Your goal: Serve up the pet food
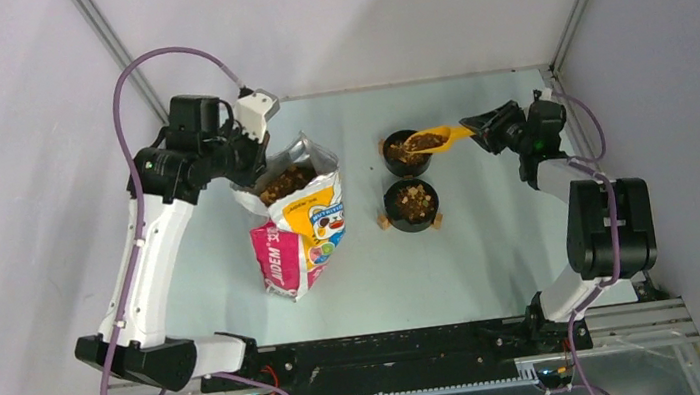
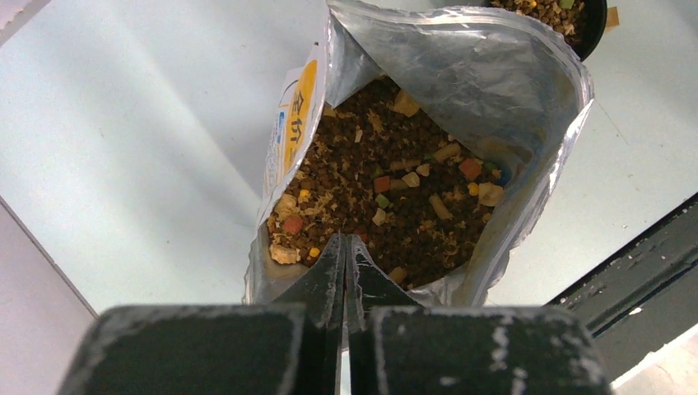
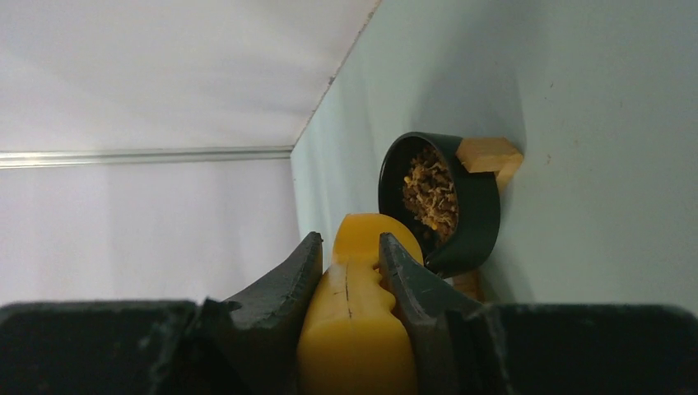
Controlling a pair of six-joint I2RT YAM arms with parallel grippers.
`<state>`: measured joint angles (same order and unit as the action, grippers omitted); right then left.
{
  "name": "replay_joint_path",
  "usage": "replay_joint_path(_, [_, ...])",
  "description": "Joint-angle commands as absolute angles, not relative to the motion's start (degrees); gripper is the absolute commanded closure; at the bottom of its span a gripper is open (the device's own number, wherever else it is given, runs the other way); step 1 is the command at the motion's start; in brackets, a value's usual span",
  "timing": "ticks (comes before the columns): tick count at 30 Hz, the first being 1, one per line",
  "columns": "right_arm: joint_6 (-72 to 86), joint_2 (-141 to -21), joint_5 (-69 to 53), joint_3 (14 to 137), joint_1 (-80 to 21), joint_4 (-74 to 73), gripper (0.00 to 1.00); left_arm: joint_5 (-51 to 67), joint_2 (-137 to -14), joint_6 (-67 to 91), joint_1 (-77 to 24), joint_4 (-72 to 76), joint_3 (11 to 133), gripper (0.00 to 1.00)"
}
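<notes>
Pale surface (image 1: 495,260) carried everything. Bag (image 1: 301,226) stood left of centre, mouth open. Left end effector (image 2: 343,247) was clenched on the bag's far-left rim, fingers pressed together. Right end effector (image 3: 350,243) grasped the scoop's handle. Two black bowls sat right of the bag, just beside each other: far bowl (image 1: 387,158), near bowl (image 1: 389,203). Yellow scoop (image 1: 442,139) hung over the far bowl's right edge. Kibble (image 2: 387,206) filled the bag, lay in both bowls and in the scoop.

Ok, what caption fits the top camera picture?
The right jaws hold a yellow scoop of pet food over the far bowl; left jaws pinch the bag.
</notes>
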<state>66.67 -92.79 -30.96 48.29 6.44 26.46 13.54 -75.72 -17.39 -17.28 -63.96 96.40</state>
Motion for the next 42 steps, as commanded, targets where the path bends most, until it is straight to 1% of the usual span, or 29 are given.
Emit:
replay_joint_path(1, [61.88,-93.49,-27.79,53.61,5.54,26.39,1.00,15.04,-74.04,-16.26,-17.23,-62.25,96.02,1.00])
replay_joint_path(11, [52.75,-97.00,-24.12,59.77,1.96,19.77,1.00,14.68,-73.23,-16.09,-17.25,-62.64,96.84,0.99])
replay_joint_path(13, [50.98,-97.32,-23.65,60.94,1.10,18.63,1.00,14.76,-72.95,-15.92,-17.33,-62.68,96.67,0.95])
replay_joint_path(14, [49.46,-97.27,-23.29,61.23,0.52,17.71,1.00,14.76,-72.71,-15.96,-17.32,-62.72,96.59,0.90])
replay_joint_path(15, [48.59,-97.00,-22.35,61.91,0.30,17.12,1.00,14.74,-72.61,-15.96,-17.32,-62.83,96.41,0.87])
replay_joint_path(16, [46.69,-96.84,-21.76,62.16,-0.58,16.01,1.00,14.80,-72.29,-15.98,-17.31,-62.84,96.24,0.82])
replay_joint_path(18, [43.80,-96.13,-19.45,62.53,-2.24,15.03,1.00,14.96,-71.91,-15.88,-17.33,-62.84,95.81,0.76])
replay_joint_path(22, [40.28,-95.16,-15.94,62.97,-4.10,13.08,1.00,15.71,-71.44,-15.60,-17.31,-63.06,95.64,0.70])
replay_joint_path(27, [37.11,-94.72,-13.73,63.73,-5.43,11.19,1.00,16.05,-70.89,-15.64,-17.34,-63.08,95.50,0.66])
replay_joint_path(42, [24.47,-93.54,-6.12,66.60,-9.59,9.89,1.00,16.67,-69.96,-16.03,-17.36,-63.54,94.90,0.64])
